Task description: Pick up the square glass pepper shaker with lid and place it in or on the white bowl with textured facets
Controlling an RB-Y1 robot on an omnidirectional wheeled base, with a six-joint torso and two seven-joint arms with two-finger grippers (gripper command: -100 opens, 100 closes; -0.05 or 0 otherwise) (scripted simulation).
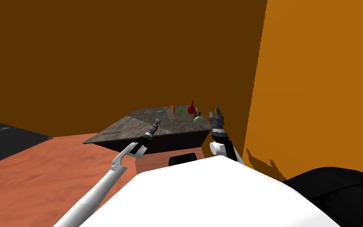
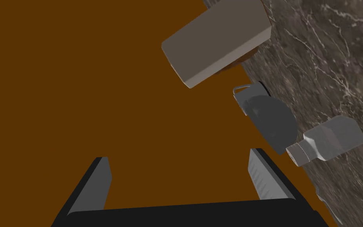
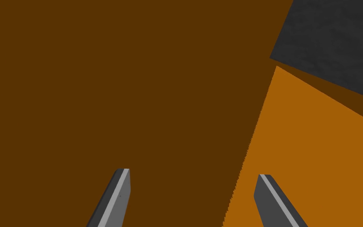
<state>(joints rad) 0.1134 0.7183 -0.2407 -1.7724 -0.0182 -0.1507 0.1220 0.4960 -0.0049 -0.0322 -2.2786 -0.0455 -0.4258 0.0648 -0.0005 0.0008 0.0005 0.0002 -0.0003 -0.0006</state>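
Observation:
In the left wrist view a square grey shaker with a ribbed lid (image 2: pixel 328 141) stands on the dark marbled table top (image 2: pixel 334 59). Beside it sits a dark grey rounded bowl (image 2: pixel 274 121), and a small grey mug (image 2: pixel 247 93) stands just past that. My left gripper (image 2: pixel 180 175) is open with nothing between its fingers, short of these things and off to their side. In the head view the left gripper (image 1: pixel 157 123) hovers over the table's middle. My right gripper (image 1: pixel 217 114) is raised by the table's right edge, also open (image 3: pixel 194 197).
A tall pale grey block-shaped container (image 2: pixel 216 43) stands further along the table, an orange-brown thing behind it. The head view shows a red bulb-shaped thing (image 1: pixel 192 107), a green spot (image 1: pixel 181 110) and an olive round bottle (image 1: pixel 196 120) at the far end. Brown and orange walls stand close behind.

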